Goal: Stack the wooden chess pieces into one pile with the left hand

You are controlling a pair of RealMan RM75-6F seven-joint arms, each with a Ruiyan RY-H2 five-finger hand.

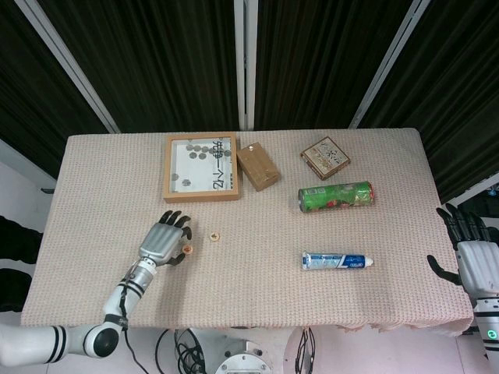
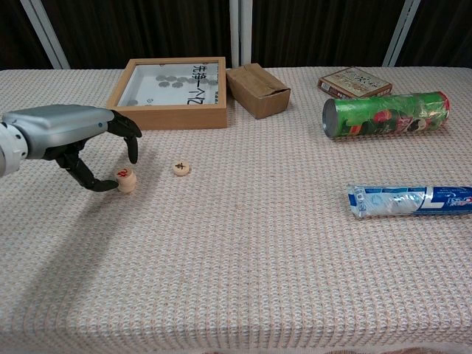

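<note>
- Chest view shows the left hand low over the table, at the far left. Its fingers are apart, and a dark fingertip touches the side of the small pile of chess pieces; another finger hangs just above the pile without touching, so the hand does not grip it.
- The pile seems to be three wooden discs, one on another, with a red mark on top, just right of the hand.
- One single chess piece lies flat, near the pile on its right and apart from it.
- Behind stand one wooden frame tray and one brown cardboard box.
- Further right are one flat patterned box, one green can on its side and one toothpaste tube.
- The right hand, seen in the head view past the table edge, is empty with fingers spread.
</note>
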